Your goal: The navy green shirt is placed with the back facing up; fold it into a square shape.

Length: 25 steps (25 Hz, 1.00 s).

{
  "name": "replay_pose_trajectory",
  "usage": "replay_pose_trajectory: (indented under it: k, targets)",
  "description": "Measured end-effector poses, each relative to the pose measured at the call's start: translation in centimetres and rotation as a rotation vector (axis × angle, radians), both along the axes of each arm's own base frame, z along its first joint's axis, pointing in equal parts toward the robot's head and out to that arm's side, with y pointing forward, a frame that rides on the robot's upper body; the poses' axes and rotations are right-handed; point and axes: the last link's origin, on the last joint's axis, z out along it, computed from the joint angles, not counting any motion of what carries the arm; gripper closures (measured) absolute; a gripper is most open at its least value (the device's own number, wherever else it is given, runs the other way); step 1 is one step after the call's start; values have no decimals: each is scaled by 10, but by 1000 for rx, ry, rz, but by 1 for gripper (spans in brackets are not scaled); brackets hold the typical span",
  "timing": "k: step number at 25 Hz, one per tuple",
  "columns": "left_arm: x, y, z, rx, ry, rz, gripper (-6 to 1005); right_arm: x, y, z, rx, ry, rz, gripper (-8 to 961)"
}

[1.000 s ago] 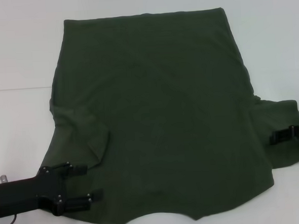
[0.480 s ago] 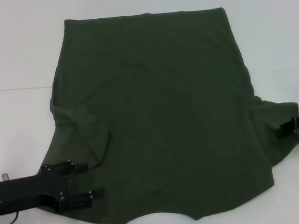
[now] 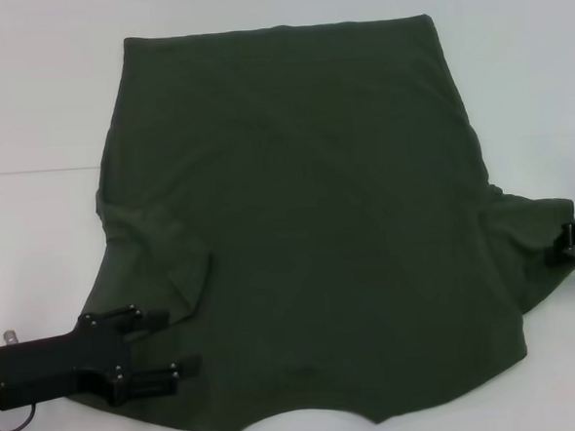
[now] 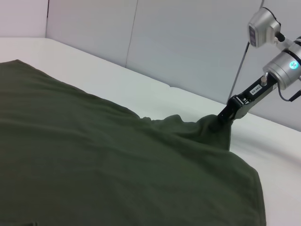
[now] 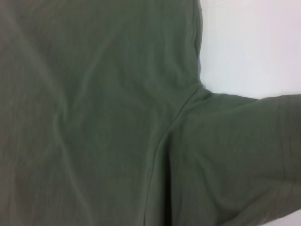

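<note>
The navy green shirt (image 3: 306, 205) lies spread flat on the white table, hem at the far side. Its left sleeve (image 3: 178, 266) is folded in onto the body. My left gripper (image 3: 175, 343) is open at the shirt's near left corner, with both fingers lying over the fabric. My right gripper (image 3: 565, 240) is at the right edge of the head view, shut on the right sleeve (image 3: 529, 250). The left wrist view shows the right gripper (image 4: 217, 124) pinching the sleeve tip and lifting it slightly. The right wrist view shows the shirt fabric (image 5: 94, 117) and its armpit seam.
The white table (image 3: 36, 94) surrounds the shirt on all sides. A table seam runs along the left (image 3: 31, 172). Light grey wall panels (image 4: 188, 42) stand behind the table in the left wrist view.
My right gripper has closed on the right sleeve and lifted it slightly. My left gripper has stayed in place over the shirt.
</note>
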Motion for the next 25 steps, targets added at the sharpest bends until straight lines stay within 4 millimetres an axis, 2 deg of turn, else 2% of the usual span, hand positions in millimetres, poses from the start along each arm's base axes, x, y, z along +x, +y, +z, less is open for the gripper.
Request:
replay_pose_trajectory:
  k: [2, 8, 16, 20, 25]
  targets:
    - [0, 0, 0, 1, -2, 3, 137, 0, 0, 1, 2, 1, 4, 922]
    - [-1, 0, 1, 3, -13, 22, 137, 0, 1, 8, 16, -12, 24, 929]
    - [-2, 0, 5, 8, -48, 61, 137, -1, -3, 32, 89, -6, 81, 917]
    - [-1, 0, 4, 5, -52, 66, 137, -9, -3, 40, 107, 14, 149, 911]
    - [-1, 0, 4, 1, -58, 78, 137, -28, 2, 36, 65, 13, 234, 903]
